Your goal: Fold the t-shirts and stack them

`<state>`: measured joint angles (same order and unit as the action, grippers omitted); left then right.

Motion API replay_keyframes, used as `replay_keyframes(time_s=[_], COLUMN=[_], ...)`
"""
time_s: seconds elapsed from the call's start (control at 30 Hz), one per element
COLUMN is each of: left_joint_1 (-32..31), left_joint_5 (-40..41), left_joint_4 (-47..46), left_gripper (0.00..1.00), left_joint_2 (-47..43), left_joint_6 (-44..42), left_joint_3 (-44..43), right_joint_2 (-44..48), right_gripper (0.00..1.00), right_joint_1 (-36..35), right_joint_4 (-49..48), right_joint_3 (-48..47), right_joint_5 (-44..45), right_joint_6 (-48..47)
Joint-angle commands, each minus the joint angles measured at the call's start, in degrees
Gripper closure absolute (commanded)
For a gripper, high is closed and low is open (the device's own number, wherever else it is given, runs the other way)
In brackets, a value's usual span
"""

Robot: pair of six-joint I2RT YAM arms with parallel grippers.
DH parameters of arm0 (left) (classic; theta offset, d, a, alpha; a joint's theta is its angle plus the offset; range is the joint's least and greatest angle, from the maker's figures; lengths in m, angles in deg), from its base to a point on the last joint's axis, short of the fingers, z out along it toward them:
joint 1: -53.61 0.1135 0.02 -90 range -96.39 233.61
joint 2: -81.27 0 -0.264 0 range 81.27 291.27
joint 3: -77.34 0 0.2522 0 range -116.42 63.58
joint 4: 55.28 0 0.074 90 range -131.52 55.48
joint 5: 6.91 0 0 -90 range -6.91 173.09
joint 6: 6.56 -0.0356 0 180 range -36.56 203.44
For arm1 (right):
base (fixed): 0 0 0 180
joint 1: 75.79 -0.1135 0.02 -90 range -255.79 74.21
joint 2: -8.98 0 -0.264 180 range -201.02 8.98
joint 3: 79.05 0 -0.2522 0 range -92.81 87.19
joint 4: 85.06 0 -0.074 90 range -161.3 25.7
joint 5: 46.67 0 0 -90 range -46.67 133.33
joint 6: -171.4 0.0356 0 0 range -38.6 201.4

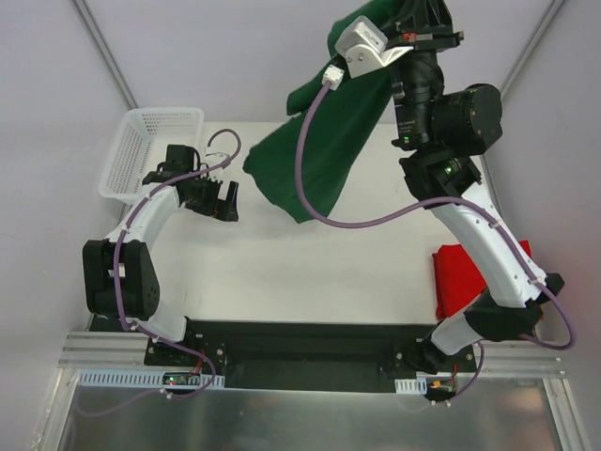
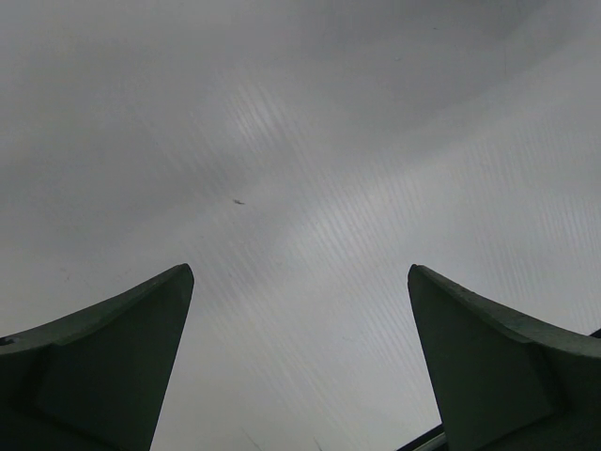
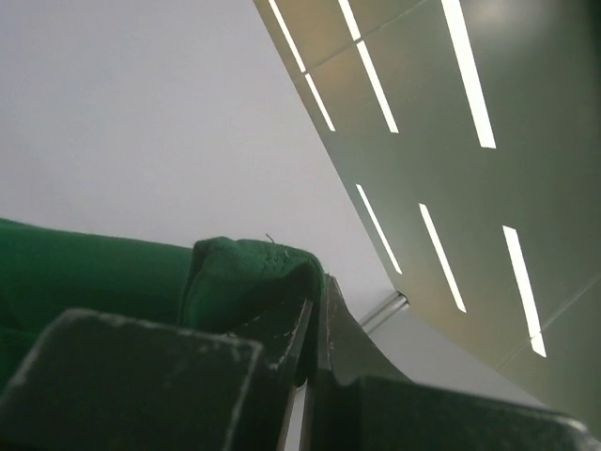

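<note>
The right gripper [image 3: 315, 324] holds the green shirt [image 1: 324, 160] up high.
The red shirt [image 1: 457, 277] lies folded on the table [image 1: 310, 272], close to the right arm's base. Farther back, the left gripper [image 1: 225, 202] has its fingers wide apart and holds nothing, near the white basket [image 1: 122, 160]. Farthest back, the right gripper is pinched tight on an edge of the green shirt, which dangles over the table.

The white worktop [image 1: 310, 272] carries a white mesh basket [image 1: 122, 164] at its far left corner and a folded red t-shirt [image 1: 454, 280] near its right edge (partly hidden behind an arm). A black plate [image 1: 310, 340] runs along the near edge. A green t-shirt [image 1: 324, 155] hangs over the far middle; whether its lower edge touches cannot be told.
</note>
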<state>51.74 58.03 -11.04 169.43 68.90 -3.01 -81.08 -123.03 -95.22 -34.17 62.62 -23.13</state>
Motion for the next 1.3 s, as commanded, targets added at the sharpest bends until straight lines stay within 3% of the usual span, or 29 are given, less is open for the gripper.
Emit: replay_keyframes(time_s=[0.0,0.1,0.43,0.63,0.8,0.97,1.1,1.27], left_joint_1=[-0.15,-0.15,-0.59,-0.68,-0.85,-0.94,-0.94,-0.94], left_joint_5=[-1.57,-2.10,-2.27,-2.36,-2.28,-2.28,-1.93,-1.31], left_joint_4=[-0.86,-0.95,-1.21,-1.47,-1.65,-1.74,-1.91,-2.09], left_gripper=[0.00,0.01,0.01,0.01,0.01,0.01,0.01,0.01], left_joint_2=[-0.01,0.17,0.43,0.26,0.26,0.00,-0.71,-1.76], left_joint_6=[0.13,0.13,0.22,0.22,0.39,0.66,0.75,0.66], left_joint_3=[-0.47,-0.65,-0.30,-0.12,-0.12,0.05,0.49,1.20], right_joint_2=[6.29,7.71,5.42,7.00,10.35,6.22,-2.10,-13.81], right_gripper=[0.99,0.99,0.99,0.99,0.99,0.99,0.99,0.99], right_joint_1=[4.69,8.56,13.85,13.84,12.27,7.61,3.58,0.49], right_joint_4=[-7.98,-9.04,-4.82,-2.72,-0.69,0.72,2.73,9.33], right_joint_3=[11.01,13.96,3.50,9.81,21.06,20.12,11.96,-12.79], right_joint_5=[4.35,5.31,7.17,8.40,9.45,12.17,11.82,11.05], right_joint_6=[-3.48,-5.07,-4.80,-3.75,-0.06,1.35,1.26,1.79])
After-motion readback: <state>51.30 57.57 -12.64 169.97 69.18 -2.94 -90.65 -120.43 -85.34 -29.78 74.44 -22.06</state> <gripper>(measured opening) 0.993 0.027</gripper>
